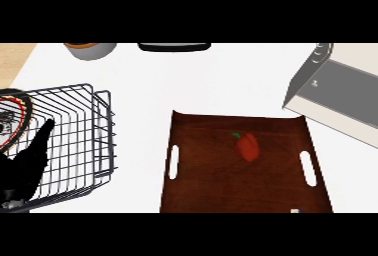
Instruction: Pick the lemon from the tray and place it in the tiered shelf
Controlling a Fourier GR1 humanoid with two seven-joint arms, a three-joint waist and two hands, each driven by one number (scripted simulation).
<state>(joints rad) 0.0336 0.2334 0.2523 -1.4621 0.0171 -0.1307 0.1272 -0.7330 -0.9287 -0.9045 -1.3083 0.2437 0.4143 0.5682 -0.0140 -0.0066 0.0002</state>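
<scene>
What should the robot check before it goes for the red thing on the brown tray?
1. Item on the tray: a red pepper-like thing with a green stem, no lemon seen: not ok.
2. Nothing on top of or touching the item: ok.
3. Wire shelf within view, at the left: ok.
4. Left hand open, holding nothing, in front of the shelf: ok.
5. Right hand ready: cannot tell, it is not in view.
6. Path from tray to shelf over bare counter: ok.

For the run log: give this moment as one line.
left hand open at wire shelf | right hand not in view | red pepper-like item on tray, untouched
</scene>
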